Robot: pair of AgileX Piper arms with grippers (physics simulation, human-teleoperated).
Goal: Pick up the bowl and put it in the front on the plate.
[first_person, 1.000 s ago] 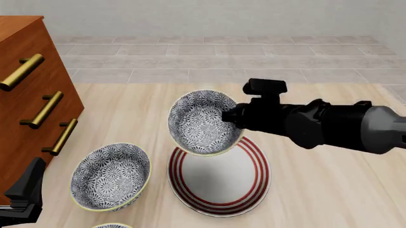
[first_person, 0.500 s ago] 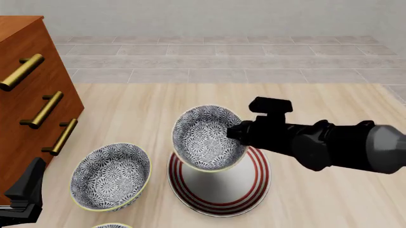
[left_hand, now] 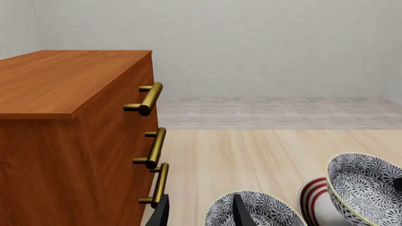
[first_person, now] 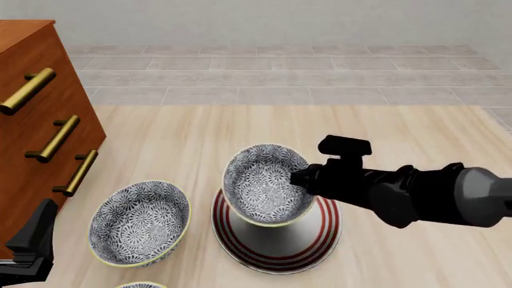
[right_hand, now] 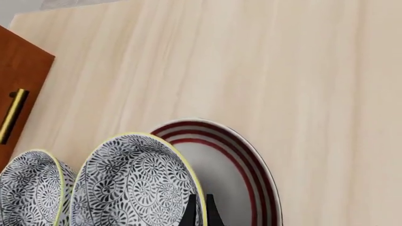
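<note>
Overhead, right gripper (first_person: pixel 298 178) clamping bowl (first_person: pixel 264 186), above plate (first_person: pixel 276 247)

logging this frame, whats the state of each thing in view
bowl: tilted, held at its rim over the plate
plate: flat on the table, nothing resting on it yet
second bowl: upright on the table, empty
right gripper: shut on the bowl
left gripper: open, idle
dresser: drawers closed

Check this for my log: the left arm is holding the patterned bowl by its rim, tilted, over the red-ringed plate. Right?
Not quite: the right arm holds it. The front view shows the right gripper clamped on the bowl by its rim, tilted, over the plate.
</note>
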